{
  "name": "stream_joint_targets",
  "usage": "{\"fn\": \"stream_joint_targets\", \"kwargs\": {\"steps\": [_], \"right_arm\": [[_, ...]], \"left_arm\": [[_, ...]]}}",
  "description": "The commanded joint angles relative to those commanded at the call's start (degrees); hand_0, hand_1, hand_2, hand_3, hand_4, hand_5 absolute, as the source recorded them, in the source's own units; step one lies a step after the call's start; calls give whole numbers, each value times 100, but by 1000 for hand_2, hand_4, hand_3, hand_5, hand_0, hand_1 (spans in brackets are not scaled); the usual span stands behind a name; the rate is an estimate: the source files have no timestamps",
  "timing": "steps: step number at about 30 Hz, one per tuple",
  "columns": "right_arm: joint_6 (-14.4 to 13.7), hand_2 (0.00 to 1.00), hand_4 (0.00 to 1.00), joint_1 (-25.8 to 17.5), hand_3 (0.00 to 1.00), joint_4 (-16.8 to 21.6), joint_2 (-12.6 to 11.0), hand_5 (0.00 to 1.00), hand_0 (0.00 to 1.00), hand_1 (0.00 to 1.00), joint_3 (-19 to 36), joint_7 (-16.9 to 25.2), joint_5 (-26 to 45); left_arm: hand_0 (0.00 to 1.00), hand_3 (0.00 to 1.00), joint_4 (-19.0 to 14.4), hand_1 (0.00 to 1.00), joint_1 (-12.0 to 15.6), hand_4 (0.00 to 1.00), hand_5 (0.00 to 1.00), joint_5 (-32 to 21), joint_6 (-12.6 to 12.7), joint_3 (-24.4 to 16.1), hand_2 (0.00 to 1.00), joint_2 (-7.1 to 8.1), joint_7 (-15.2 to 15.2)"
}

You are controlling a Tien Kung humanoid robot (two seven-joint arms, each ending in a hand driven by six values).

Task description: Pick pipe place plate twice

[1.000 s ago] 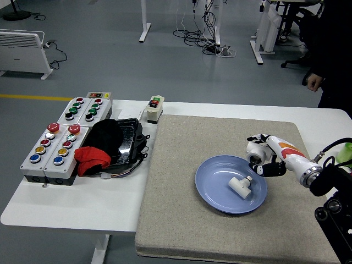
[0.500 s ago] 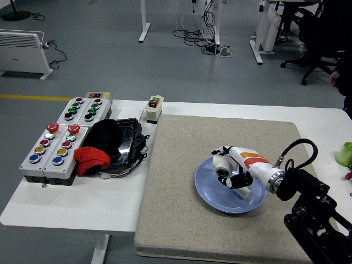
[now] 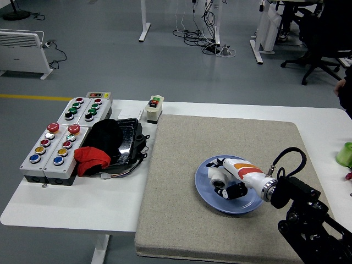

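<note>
A blue plate (image 3: pixel 201 186) lies on the grey mat (image 3: pixel 220 137) right of centre. My right hand (image 3: pixel 224 182) reaches in from the lower right and hovers low over the plate's middle. Its fingers are opening around a white pipe fitting (image 3: pixel 215 176), which sits just above or on the plate's left half. The white T-shaped pipe seen on the plate earlier is hidden under my hand and forearm. My left arm is out of view.
Two button boxes (image 3: pixel 55 146) stand at the table's left, beside a black tray (image 3: pixel 125 140) holding black and red cloth (image 3: pixel 92 158). A small switch box (image 3: pixel 154 108) stands behind the mat. A green object (image 3: pixel 345 154) and a person's sleeve (image 3: pixel 345 94) are at the right edge.
My right hand carried the white pipe fitting leftwards from the plate's right side to over the plate, then lowered. It now covers the T-shaped pipe. The person moved off to the right.
</note>
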Motion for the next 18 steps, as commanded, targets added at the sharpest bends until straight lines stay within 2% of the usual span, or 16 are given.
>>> {"fn": "stream_joint_targets", "kwargs": {"steps": [5,6,18], "right_arm": [[-105,972,722,8,882,1,3,367,973,886,-9,146,-42],[-168,998,746,5,964,3,5,382,998,936,-8,201,-43],[-257,998,760,-18,980,35,-3,393,998,942,70,277,-62]], "left_arm": [[626,590,1,583,8,276,998,21,2,-15,519,-2,7],[626,590,1,582,8,277,998,25,2,-17,519,-2,9],[625,591,2,585,21,278,998,54,1,-35,520,-1,16]]}}
